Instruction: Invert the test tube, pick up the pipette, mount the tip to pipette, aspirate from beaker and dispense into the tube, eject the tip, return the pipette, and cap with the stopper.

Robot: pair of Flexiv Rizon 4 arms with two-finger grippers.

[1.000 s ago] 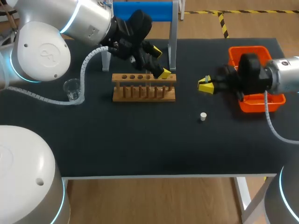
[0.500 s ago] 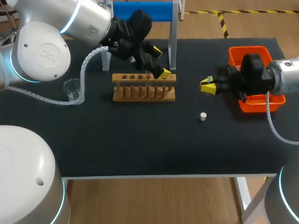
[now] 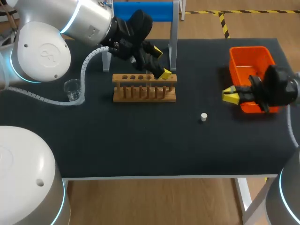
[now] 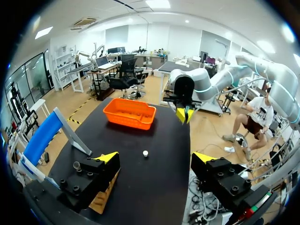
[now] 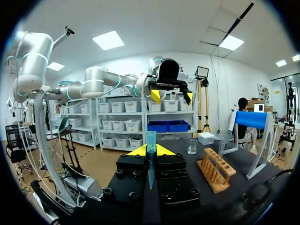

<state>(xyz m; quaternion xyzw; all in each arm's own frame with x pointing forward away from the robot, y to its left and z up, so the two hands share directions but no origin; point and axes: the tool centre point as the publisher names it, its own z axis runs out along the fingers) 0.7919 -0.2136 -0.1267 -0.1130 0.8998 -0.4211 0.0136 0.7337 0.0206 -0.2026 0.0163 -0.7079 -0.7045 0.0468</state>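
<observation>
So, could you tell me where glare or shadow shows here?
Head view: soft sheen on the white shell of the left arm, hardly any shadow by the stopper. Left wrist view: no glare on the black table. Right wrist view: the gripped pipette tip is evenly lit.

The black worktop (image 3: pixel 140 150) stands on white legs (image 3: pixel 244 199) over a light wooden floor (image 3: pixel 154 201), where a strip of yellow-and-black tape (image 3: pixel 224 23) runs behind the far edge. The room is a large, open lab with white walls. Its white ceiling carries bright square light panels (image 5: pixel 110 41) and a recessed air vent (image 4: pixel 84 21). Racks of shelves (image 5: pixel 126 126) hold rows of white bins. Desks and dark office chairs (image 4: pixel 124 77) stand further off, beside a glazed partition (image 4: pixel 28 77).
</observation>
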